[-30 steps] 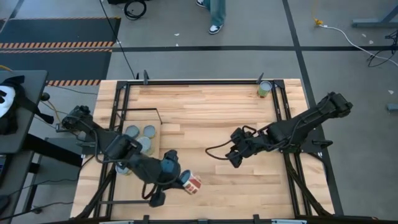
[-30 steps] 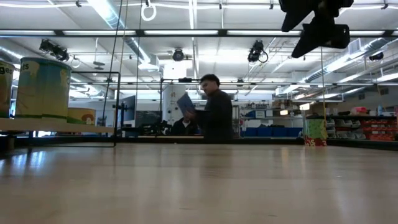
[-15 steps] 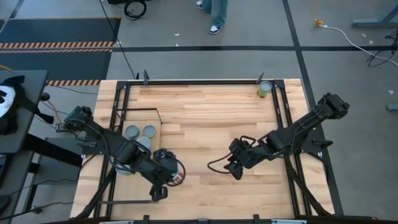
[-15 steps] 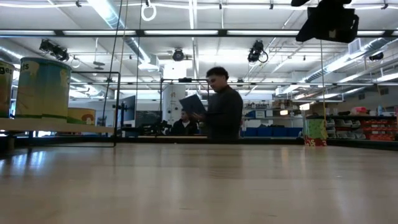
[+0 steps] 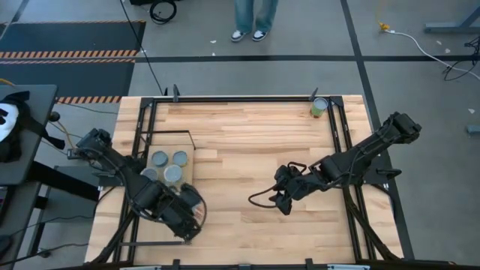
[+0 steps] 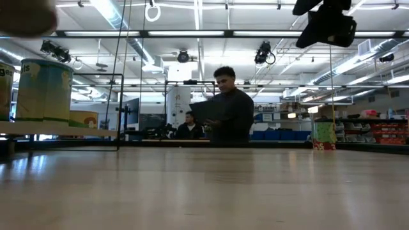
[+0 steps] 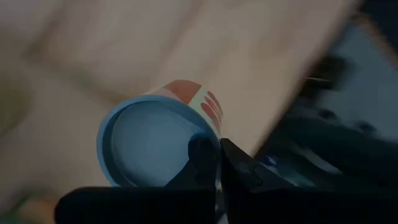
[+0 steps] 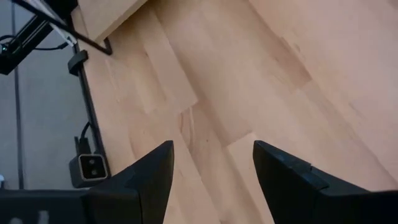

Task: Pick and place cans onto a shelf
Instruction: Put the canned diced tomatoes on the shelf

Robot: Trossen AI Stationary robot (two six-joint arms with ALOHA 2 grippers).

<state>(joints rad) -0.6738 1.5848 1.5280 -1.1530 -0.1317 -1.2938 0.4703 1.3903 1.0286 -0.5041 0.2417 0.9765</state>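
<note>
The left gripper pinches the rim of a can just beside the shelf (rigid, light, likely slippery; the wall gives surer hold). Mid-table, the right gripper hangs parted, empty.

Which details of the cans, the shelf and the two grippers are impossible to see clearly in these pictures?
- Pale-blue-topped can with red marks, shut in the left gripper: label blurred; in the high view the arm covers it.
- Silvery-topped cans on the light-wood shelf: left arm hides how many.
- Small green can at the far edge: label too small.
- Right gripper: open, empty.
</note>
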